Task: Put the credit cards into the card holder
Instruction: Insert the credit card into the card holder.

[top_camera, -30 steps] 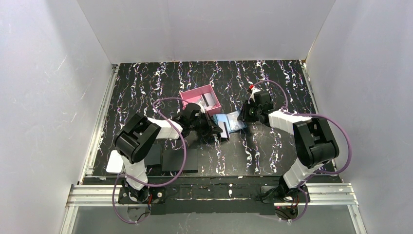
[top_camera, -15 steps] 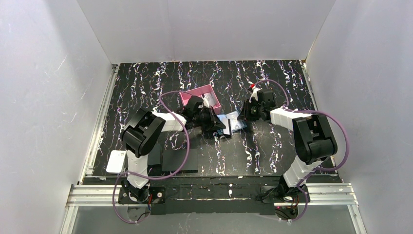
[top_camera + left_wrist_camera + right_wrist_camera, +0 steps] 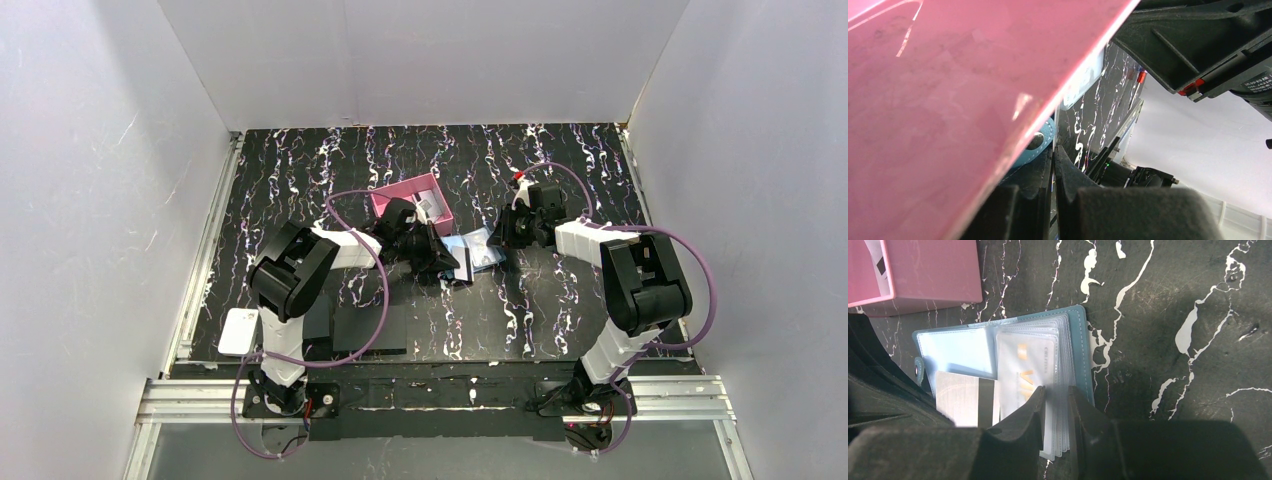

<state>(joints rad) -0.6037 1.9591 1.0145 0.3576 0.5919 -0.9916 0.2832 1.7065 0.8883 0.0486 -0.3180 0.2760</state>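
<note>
The pink card holder (image 3: 405,196) stands at mid-table with one pale card (image 3: 430,207) inside it; the box also shows in the right wrist view (image 3: 923,270). My left gripper (image 3: 447,266) is shut on a white card with a black stripe (image 3: 463,268), just left of the open blue case (image 3: 478,250). In the left wrist view the card's thin edge (image 3: 1054,150) sits between the closed jaws, beside the pink wall (image 3: 948,100). My right gripper (image 3: 1055,395) pinches the blue case's clear sleeves (image 3: 1060,350). The striped card (image 3: 965,400) lies next to them.
Flat black pads (image 3: 368,326) lie near the front edge, left of centre. A white rounded card-like piece (image 3: 238,331) lies at the front left, by the left arm's base. Grey walls enclose the table on three sides.
My left arm has swung back and to the right, with the striped card still in its jaws by the blue case. The right gripper has barely moved.
</note>
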